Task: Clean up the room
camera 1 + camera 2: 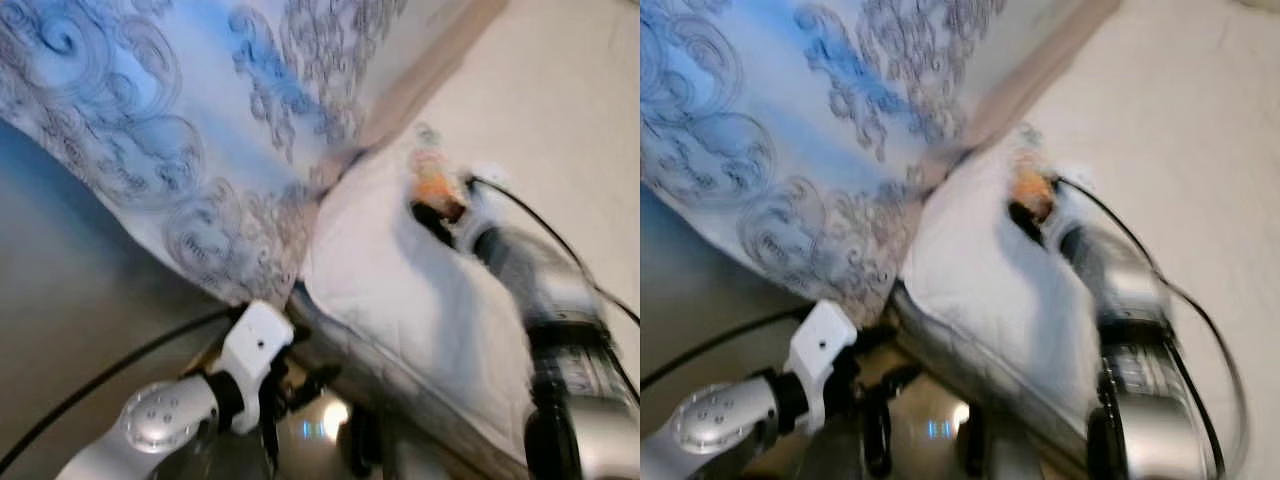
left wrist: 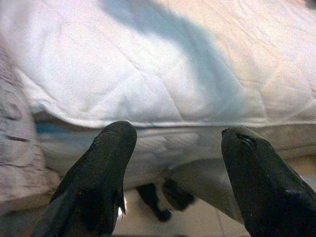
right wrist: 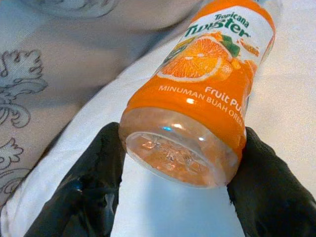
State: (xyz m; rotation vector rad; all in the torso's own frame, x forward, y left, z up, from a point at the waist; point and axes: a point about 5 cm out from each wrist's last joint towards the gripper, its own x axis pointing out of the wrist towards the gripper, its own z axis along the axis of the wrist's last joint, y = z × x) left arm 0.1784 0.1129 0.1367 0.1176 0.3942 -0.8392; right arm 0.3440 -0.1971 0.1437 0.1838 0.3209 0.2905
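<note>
Right wrist view: right gripper [image 3: 177,182] clamped around orange juice bottle [image 3: 202,94] above white mattress [image 3: 276,113]; left gripper [image 2: 177,163] spread apart, empty; disposal remains.

My right end effector [image 3: 180,185] has two glossy black fingers [image 3: 84,192] either side of a clear plastic orange-juice bottle [image 3: 197,113]. The bottle's wrap is bright orange with white lettering, a white band carrying green letters, and a picture of a cut orange with a green leaf; its bare base looks pale peach. Beside the bottle lies a plain white quilted mattress [image 1: 400,290]. Next to the mattress spreads a pale blue-white bedsheet printed with grey-blue scrolls [image 1: 170,120]. My left end effector [image 2: 173,182] is matt black, on a silver arm with a white wrist block [image 1: 255,350].
</note>
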